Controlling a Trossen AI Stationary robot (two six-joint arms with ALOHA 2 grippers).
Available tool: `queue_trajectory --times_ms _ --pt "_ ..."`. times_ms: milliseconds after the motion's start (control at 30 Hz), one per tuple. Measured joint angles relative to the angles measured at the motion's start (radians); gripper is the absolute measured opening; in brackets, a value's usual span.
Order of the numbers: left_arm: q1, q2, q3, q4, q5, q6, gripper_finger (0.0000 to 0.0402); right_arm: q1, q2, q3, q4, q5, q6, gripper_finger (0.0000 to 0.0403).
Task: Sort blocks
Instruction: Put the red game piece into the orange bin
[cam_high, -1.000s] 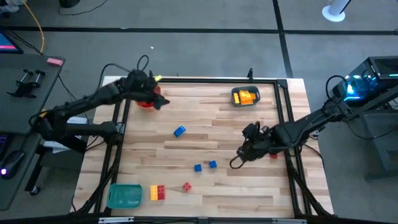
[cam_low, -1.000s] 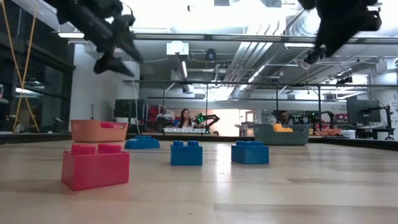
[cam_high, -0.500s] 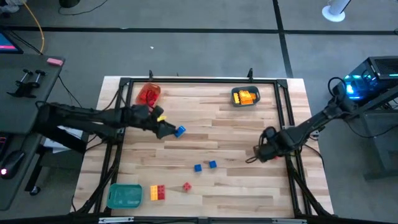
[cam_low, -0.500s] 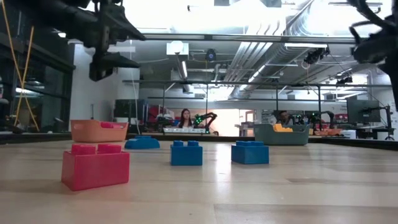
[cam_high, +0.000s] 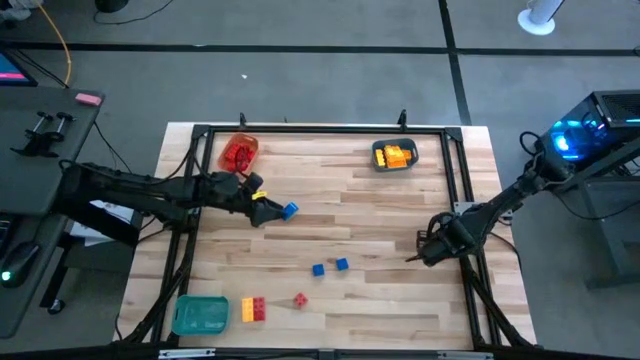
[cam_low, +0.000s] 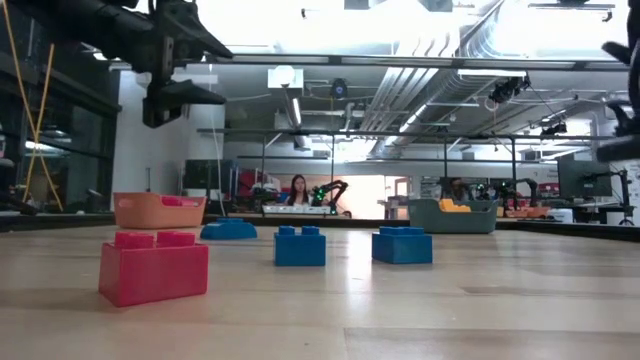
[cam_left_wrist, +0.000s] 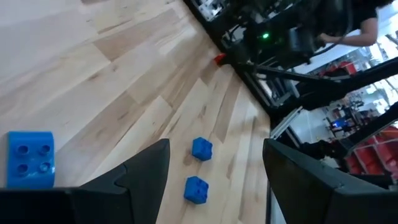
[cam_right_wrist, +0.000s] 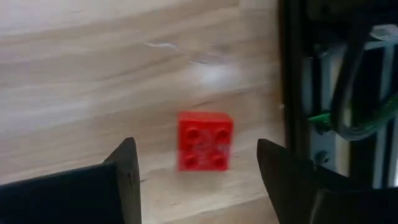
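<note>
Left gripper (cam_high: 262, 209), fingers spread wide and empty, hovers well above the table (cam_high: 380, 200) just beside the lone blue block (cam_high: 289, 211); judged to be lining up a pick. Behind it, the orange tray (cam_high: 238, 152) at the far left corner already holds red blocks, so colour-per-tray sorting looks part done. Near left corner: green tray (cam_high: 200, 315), with a joined yellow-red block cluster (cam_high: 253, 309) and a small red block (cam_high: 300, 299) beside it. Mid-table: two blue blocks (cam_high: 329, 267). Far right: grey tray (cam_high: 394, 156) holding yellow blocks. Right gripper (cam_high: 424, 251), also spread wide, hovers at the right edge above a red block (cam_right_wrist: 205, 140), presumably its next target.
</note>
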Motion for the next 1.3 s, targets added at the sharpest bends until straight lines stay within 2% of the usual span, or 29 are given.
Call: queue_trajectory --times_ms 200,467,567,700,767,800,867,967,1033,1067,1167,1300 --pt "0.000 0.000 0.000 0.001 0.003 -0.015 0.0246 -0.004 -0.001 -0.054 0.056 -0.012 0.008 0.0208" --pt "0.000 0.000 0.000 0.001 0.004 -0.019 0.0246 -0.006 -0.005 -0.128 0.207 0.054 -0.023 0.0205" --pt "0.000 0.000 0.000 0.027 0.005 -0.019 0.0246 -0.006 -0.005 -0.130 0.223 0.064 -0.029 0.0173" --pt "0.001 0.000 0.000 0.125 0.009 -0.018 0.0246 -0.005 -0.003 -0.109 0.207 0.096 -0.048 0.0078" --pt "0.001 0.000 0.000 0.187 0.022 -0.012 0.0246 -0.006 0.000 -0.077 0.264 0.190 -0.062 0.0025" --pt "0.000 0.000 0.000 0.218 0.031 -0.002 0.0246 -0.008 0.006 -0.047 0.267 0.249 -0.077 0.0014" --pt "-0.002 0.000 0.000 0.265 0.047 0.019 0.0246 -0.006 -0.008 0.006 0.283 0.390 -0.121 0.0015" --pt "-0.008 0.002 -0.001 0.312 0.048 0.050 0.0246 -0.010 -0.007 0.099 0.442 0.659 -0.239 0.0009" --pt "-0.012 0.006 0.001 0.340 0.037 0.081 0.0246 -0.024 -0.010 0.148 0.570 0.834 -0.383 0.0003" --pt "-0.017 0.008 0.000 0.352 0.025 0.111 0.0246 -0.037 -0.009 0.172 0.670 0.889 -0.470 0.0004" --pt "-0.037 0.022 0.001 0.384 0.003 0.289 0.0246 -0.090 -0.007 0.225 0.904 0.951 -0.756 0.0003" --pt "-0.075 0.053 0.027 0.396 -0.082 0.606 0.0246 -0.178 0.019 0.303 1.116 0.932 -1.043 0.0002"
